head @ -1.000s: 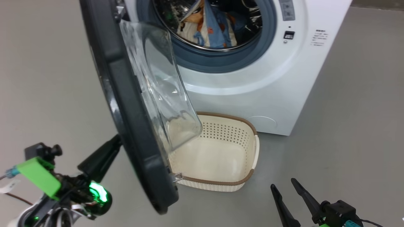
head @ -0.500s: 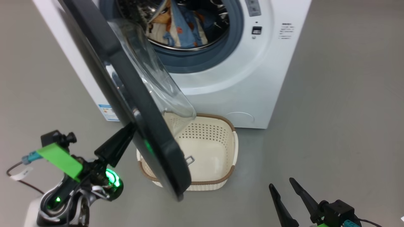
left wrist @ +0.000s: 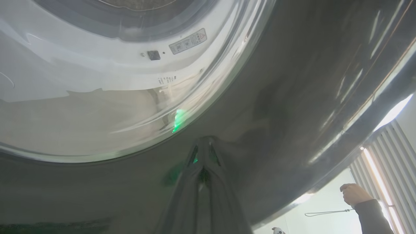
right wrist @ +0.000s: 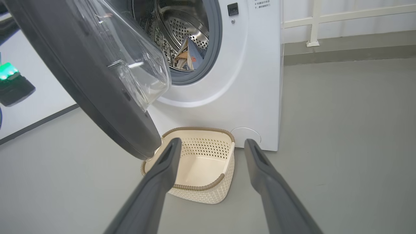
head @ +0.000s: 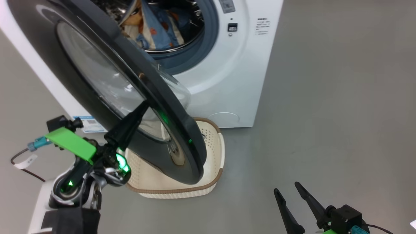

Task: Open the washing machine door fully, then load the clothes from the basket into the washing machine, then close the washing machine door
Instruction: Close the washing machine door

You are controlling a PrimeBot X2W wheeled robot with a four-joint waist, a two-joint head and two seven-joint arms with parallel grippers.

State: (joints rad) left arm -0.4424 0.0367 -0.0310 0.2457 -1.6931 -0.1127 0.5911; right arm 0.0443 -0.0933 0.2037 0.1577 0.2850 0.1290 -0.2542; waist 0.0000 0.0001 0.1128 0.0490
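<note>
I am pushing the washing machine door [head: 107,87] shut with the left pincer [head: 140,109]. Its two fingers are pressed together and gripping nothing, and the tip is bearing on the door's glossy outer face at the lower edge of the glass window; the left wrist view shows the same contact [left wrist: 203,144].

A second ago the door was standing edge-on to the head camera, with its glass bowl bulging toward me. Now it is showing its outer face and slanting across the opening. The head camera is turning as well, so part of that shift is my own view moving, but the door's angle to the washing machine [head: 227,81] is plainly narrowing.

The clothes [head: 152,29] are lying inside the drum [right wrist: 185,26], and the basket [head: 182,190] is sitting empty on the floor [head: 325,113] right in front of the machine, under the door's lower edge. I am judging loading finished and closing as the last step, perhaps halfway through its swing.

The right pincer [head: 286,188] is waiting low on my right, fingers spread wide and holding nothing, well apart from the door.

From here I am planning a steady push until the latch catches. I am watching for the tip sliding on that slick face, and for fabric sitting near the drum's front lip.
</note>
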